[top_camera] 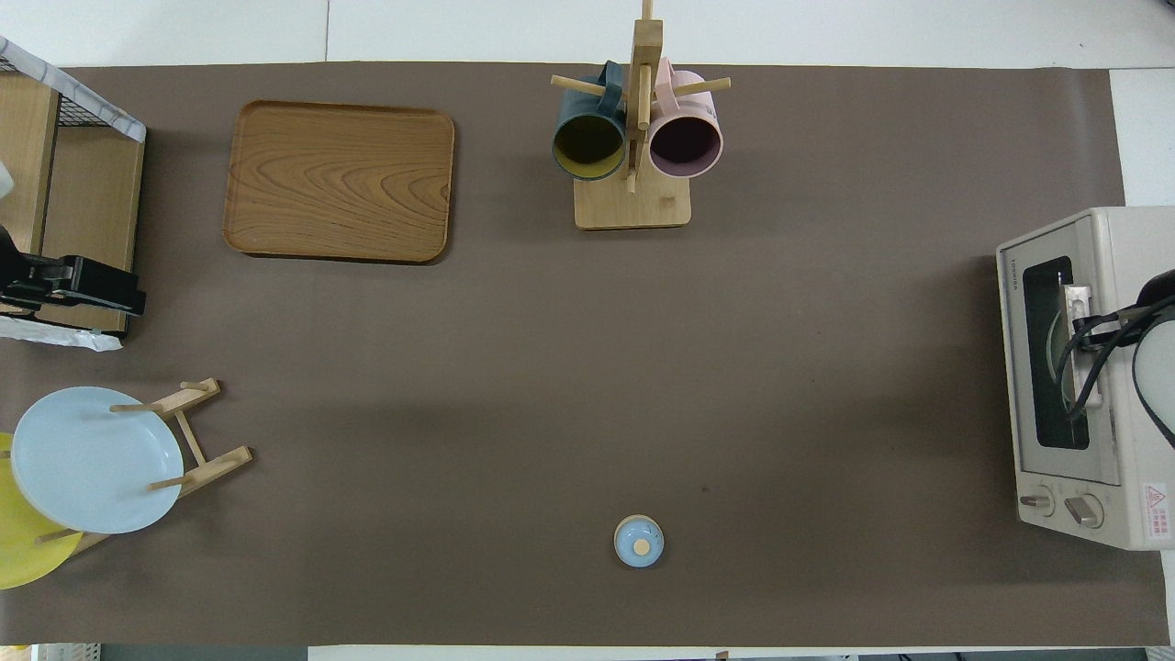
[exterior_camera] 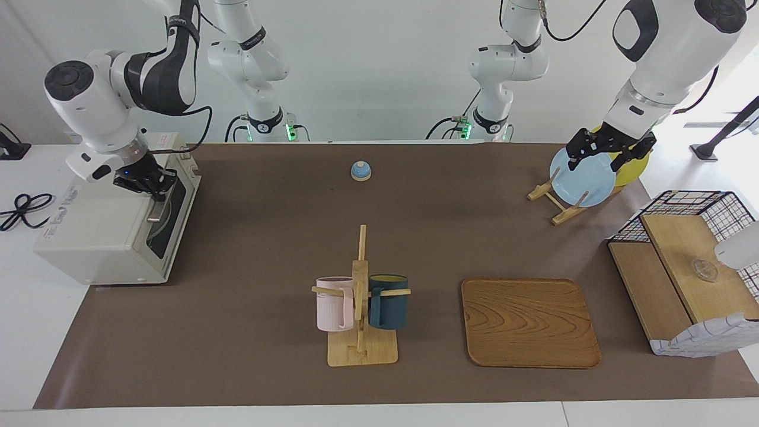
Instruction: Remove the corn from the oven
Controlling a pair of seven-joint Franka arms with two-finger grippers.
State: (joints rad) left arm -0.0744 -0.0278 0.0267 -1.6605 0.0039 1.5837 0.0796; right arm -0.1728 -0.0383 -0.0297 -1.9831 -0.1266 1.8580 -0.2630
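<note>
Closest to the robots we see a little blue bell point(exterior_camera: 361, 171) with a tan button on top, sitting alone on the brown mat point(exterior_camera: 267, 237). About as close, at the left arm's end of the table, a pale blue plate point(exterior_camera: 582, 178) leans in a wooden plate rack point(exterior_camera: 554, 201), with a yellow plate point(exterior_camera: 634, 167) tucked in beside it. The left gripper point(exterior_camera: 611, 155) hangs over those plates with its two fingers spread apart and nothing in them, and that arm just waits. At the right arm's end of the table sits the oven point(exterior_camera: 112, 228), cream white with a dark glass door point(top_camera: 1051, 353) that is shut. The right gripper point(exterior_camera: 155, 185) is down at the top edge of that door, right at the metal handle point(top_camera: 1083, 353). We cannot tell if its fingers are pinching the handle or loose, because the hand hides them. We cannot see the corn anywhere; the dark glass shows only a round shape inside, so we cannot say if it is in there. Farther from the robots, in the middle of the mat, a wooden mug stand point(exterior_camera: 360, 308) holds a pink mug point(exterior_camera: 334, 303) and a dark blue mug point(exterior_camera: 388, 301). Beside it, toward the left arm's end, lies a flat wooden tray point(exterior_camera: 528, 323). At that end of the table we also see a wire basket point(exterior_camera: 682, 279) with wooden shelves.
</note>
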